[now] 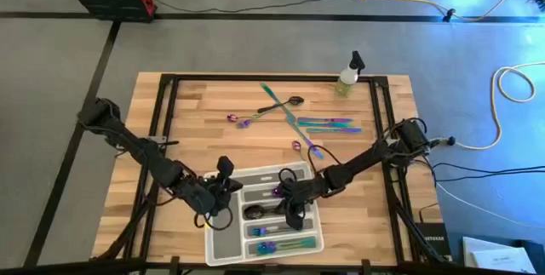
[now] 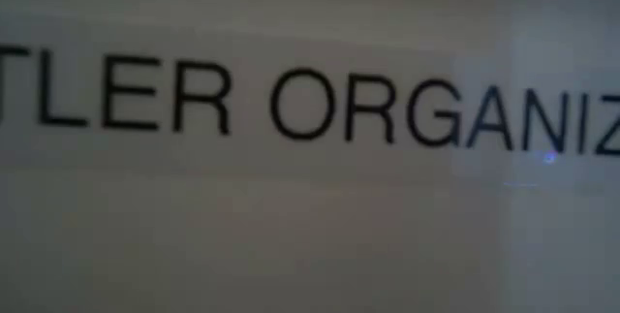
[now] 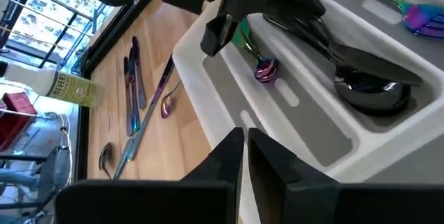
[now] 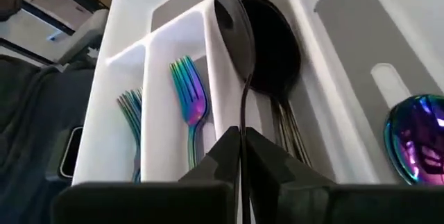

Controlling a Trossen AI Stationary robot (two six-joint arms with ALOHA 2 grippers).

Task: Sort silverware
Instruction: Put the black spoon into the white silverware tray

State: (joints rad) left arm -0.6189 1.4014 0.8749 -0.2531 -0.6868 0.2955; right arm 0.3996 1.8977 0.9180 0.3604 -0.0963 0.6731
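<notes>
The white compartment tray (image 1: 217, 249) lies at the table's near middle. My right gripper (image 1: 294, 203) is over it, shut on a dark spoon (image 4: 232, 16). Below the spoon's bowl, several dark spoons (image 4: 277, 40) lie in one compartment. Iridescent forks (image 4: 189, 92) and an iridescent spoon (image 4: 416, 137) lie in the neighbouring ones. My left gripper (image 3: 245, 148) is shut at the tray's far left corner (image 3: 208, 92). More silverware (image 1: 328, 124) lies loose on the wood farther back. The low view shows only the tray's label. My right gripper pinches the dark spoon's thin handle (image 4: 243, 123) between its two fingers. The handle runs forward in line with the fingers. The fingers slant down over the tray from the table's far right. The bowl sticks out ahead, over the divider beside the dark spoons. My left gripper's shut fingers stand at the tray's outer wall; whether they touch it cannot be told.
A small spray bottle (image 1: 349, 75) stands at the table's far edge, right of the middle. Loose pieces (image 1: 285, 103) lie crossed near the far middle, with a small purple one (image 1: 243, 120) beside them. Black frame rails run along the table's left and right sides.
</notes>
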